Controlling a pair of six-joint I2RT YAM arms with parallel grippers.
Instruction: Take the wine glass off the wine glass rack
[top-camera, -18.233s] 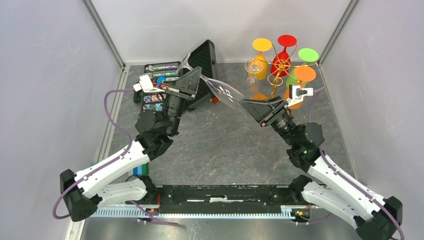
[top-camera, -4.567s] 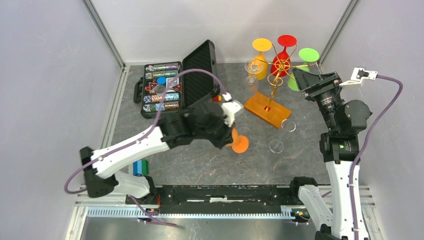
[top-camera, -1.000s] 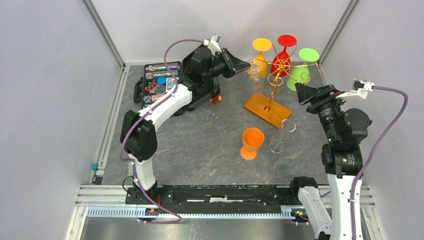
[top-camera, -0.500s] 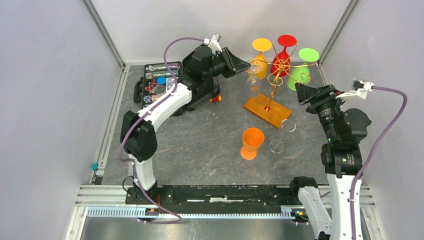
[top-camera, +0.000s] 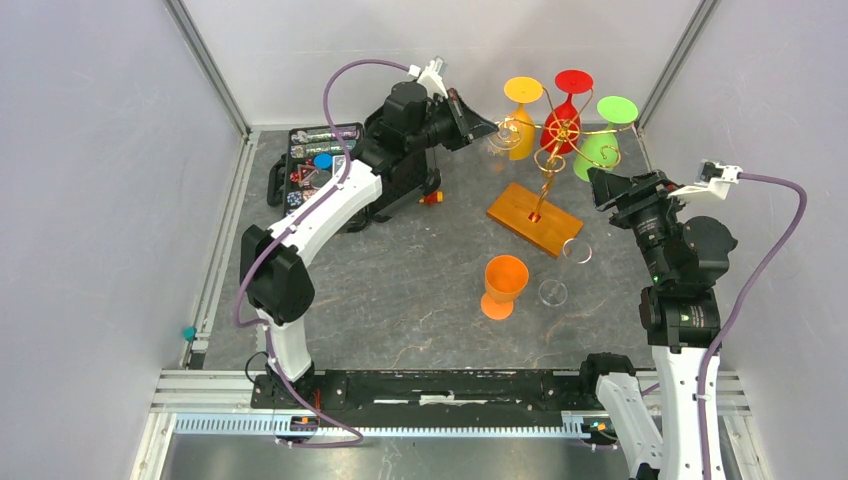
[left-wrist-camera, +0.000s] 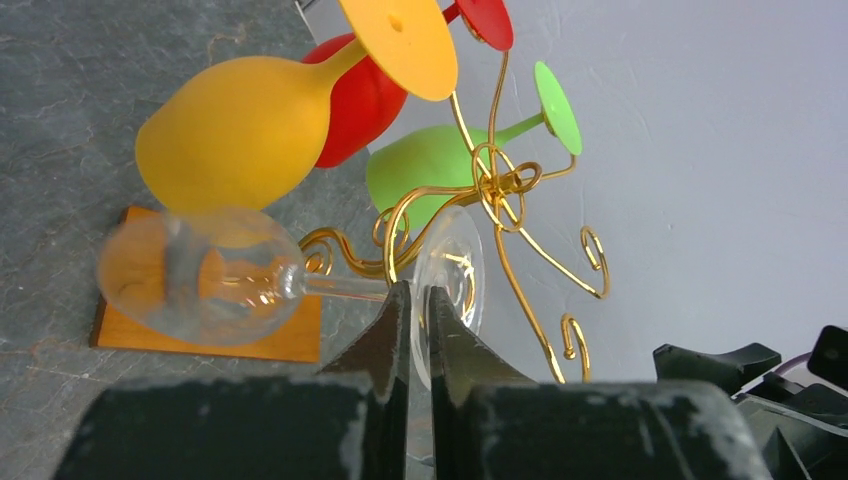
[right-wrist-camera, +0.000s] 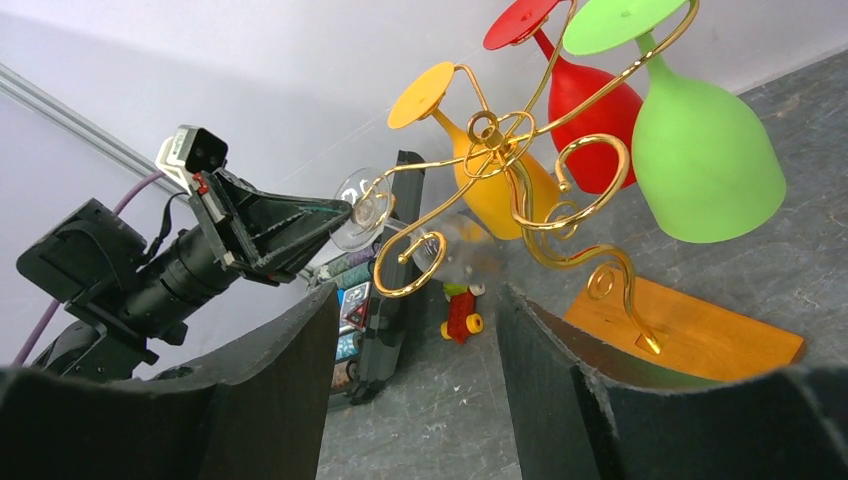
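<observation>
The gold wire wine glass rack (top-camera: 551, 140) stands on its orange-brown wooden base (top-camera: 535, 217) at the back right. Yellow (top-camera: 520, 125), red (top-camera: 568, 110) and green (top-camera: 600, 140) glasses hang from it upside down. My left gripper (top-camera: 489, 126) is shut on the round foot of a clear wine glass (left-wrist-camera: 200, 280), which hangs upside down, tilted. Its foot (left-wrist-camera: 455, 262) is at the tip of a curled rack arm (left-wrist-camera: 400, 225). My right gripper (top-camera: 600, 186) is open and empty, to the right of the rack, with the green glass (right-wrist-camera: 705, 150) just ahead of it.
An orange glass (top-camera: 503, 284) and another clear glass (top-camera: 565, 268) stand on the table in front of the rack base. An open black case (top-camera: 335, 170) lies at the back left. A small red toy (right-wrist-camera: 462, 310) lies beside it. Grey walls are close behind the rack.
My left gripper has moved down and across to the rack and turned, gripping the clear glass and tipping it from hanging towards level. My right arm has moved to the right and turned.
</observation>
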